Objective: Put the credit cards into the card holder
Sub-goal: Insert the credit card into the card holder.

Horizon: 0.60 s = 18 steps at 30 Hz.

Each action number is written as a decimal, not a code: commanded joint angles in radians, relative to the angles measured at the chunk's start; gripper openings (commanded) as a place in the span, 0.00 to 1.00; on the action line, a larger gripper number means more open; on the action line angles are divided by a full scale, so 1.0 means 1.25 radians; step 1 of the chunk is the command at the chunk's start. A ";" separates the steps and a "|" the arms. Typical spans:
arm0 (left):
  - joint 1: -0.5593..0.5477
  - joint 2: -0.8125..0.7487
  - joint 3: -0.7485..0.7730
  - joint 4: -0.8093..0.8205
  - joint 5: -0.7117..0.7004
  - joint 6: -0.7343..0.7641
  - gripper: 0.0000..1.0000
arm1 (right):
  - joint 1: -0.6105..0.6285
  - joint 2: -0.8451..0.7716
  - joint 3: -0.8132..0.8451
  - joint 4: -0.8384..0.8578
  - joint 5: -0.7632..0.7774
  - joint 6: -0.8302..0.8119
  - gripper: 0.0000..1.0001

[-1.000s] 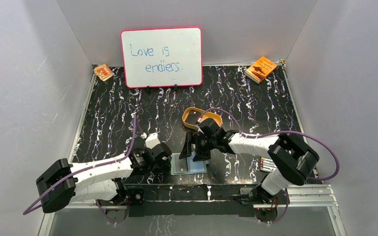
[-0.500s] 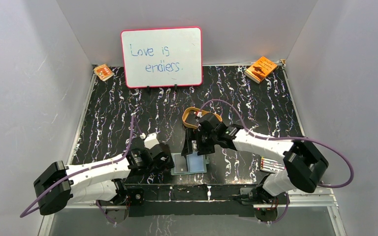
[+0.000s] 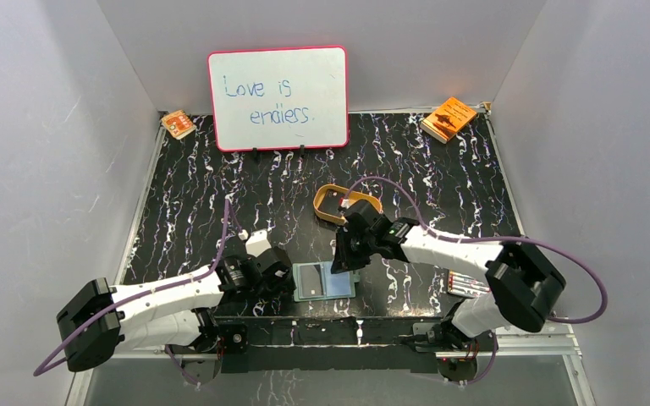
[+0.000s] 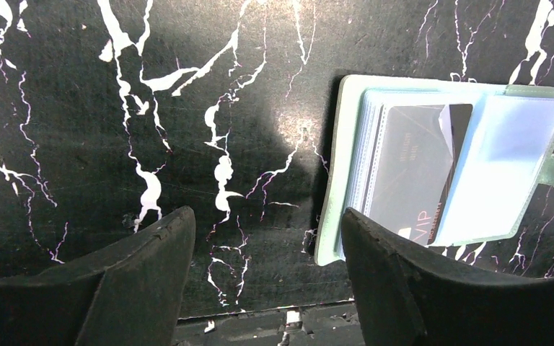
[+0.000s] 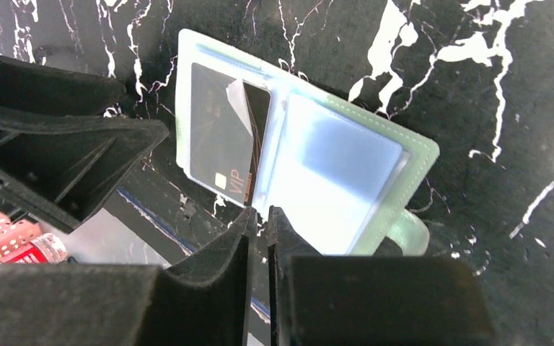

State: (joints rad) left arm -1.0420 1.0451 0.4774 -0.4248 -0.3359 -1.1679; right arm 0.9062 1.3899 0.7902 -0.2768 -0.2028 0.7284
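The card holder (image 3: 325, 280) lies open on the table (image 3: 220, 211) at lower centre, a credit card (image 4: 415, 166) in its left-hand pocket; my left end effector (image 4: 267, 216) stands released at its left edge, likely to steady it, my right end effector (image 5: 258, 210) clenched nearly shut above, seemingly empty.

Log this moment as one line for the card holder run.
card holder open flat on table | VIP credit card in one pocket | left gripper open, empty, beside holder | right gripper nearly shut, empty, at holder edge
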 commanded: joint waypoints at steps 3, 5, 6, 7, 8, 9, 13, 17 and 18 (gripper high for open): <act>0.002 0.020 -0.021 -0.023 -0.006 -0.011 0.66 | 0.020 0.074 0.021 0.088 -0.039 -0.003 0.15; 0.001 0.023 -0.025 -0.023 -0.008 -0.014 0.62 | 0.025 0.100 0.029 0.094 -0.043 -0.004 0.14; 0.002 0.024 -0.026 -0.024 -0.010 -0.016 0.60 | 0.027 0.111 0.031 0.097 -0.045 -0.003 0.13; 0.001 0.025 -0.028 -0.025 -0.010 -0.017 0.58 | 0.029 0.120 0.033 0.098 -0.045 -0.002 0.12; 0.001 0.026 -0.030 -0.025 -0.010 -0.019 0.56 | 0.032 0.128 0.034 0.099 -0.043 0.000 0.12; 0.002 0.028 -0.032 -0.025 -0.010 -0.019 0.54 | 0.033 0.133 0.034 0.098 -0.041 0.002 0.11; 0.002 0.035 -0.043 -0.015 -0.006 -0.020 0.46 | 0.035 0.149 0.036 0.097 -0.036 0.004 0.09; 0.002 0.054 -0.051 0.011 0.009 -0.014 0.37 | 0.041 0.165 0.042 0.100 -0.042 0.004 0.07; 0.002 0.059 -0.052 0.017 0.013 -0.012 0.34 | 0.043 0.168 0.044 0.101 -0.043 0.004 0.07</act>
State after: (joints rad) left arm -1.0420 1.0740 0.4641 -0.3882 -0.3511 -1.1809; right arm 0.9478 1.5818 0.7994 -0.1883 -0.2428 0.7307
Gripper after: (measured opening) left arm 0.377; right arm 0.078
